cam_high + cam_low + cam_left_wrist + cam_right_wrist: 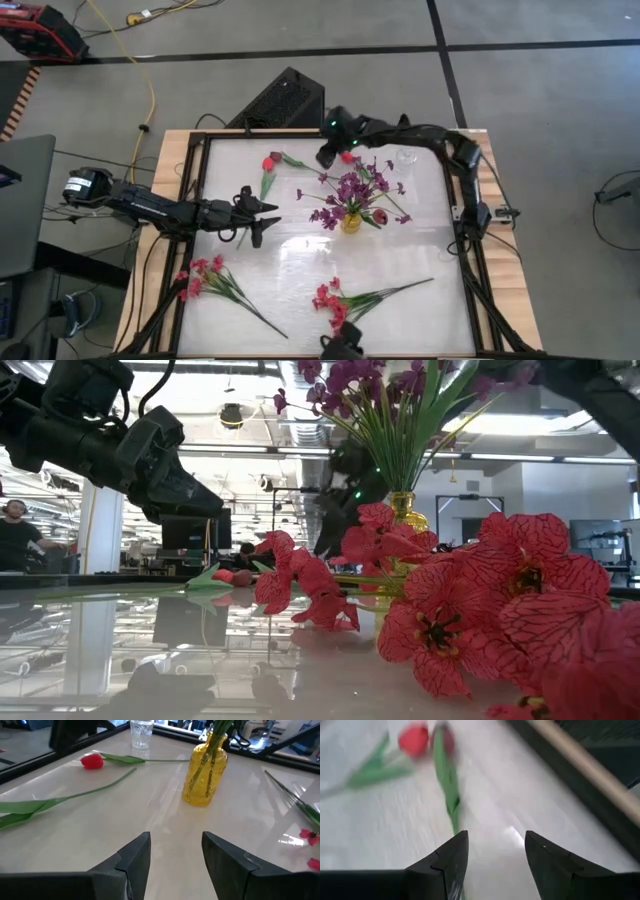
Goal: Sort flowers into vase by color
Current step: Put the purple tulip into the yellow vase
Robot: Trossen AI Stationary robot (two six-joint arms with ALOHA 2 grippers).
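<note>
Step in hand: reaching for the red tulip stems (268,166) at eleven o'clock of the yellow glass vase (351,222). Left gripper (262,218) and right gripper (324,158) fingers gape, empty. Next, I judge: descend, pinch one stem.

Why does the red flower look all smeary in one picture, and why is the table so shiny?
Right wrist view: the red tulip with its green stem is smeared by blur. Low view: the glossy white table mirrors the ceiling lights. Left wrist view: the yellow glass vase shows sharply.
</note>
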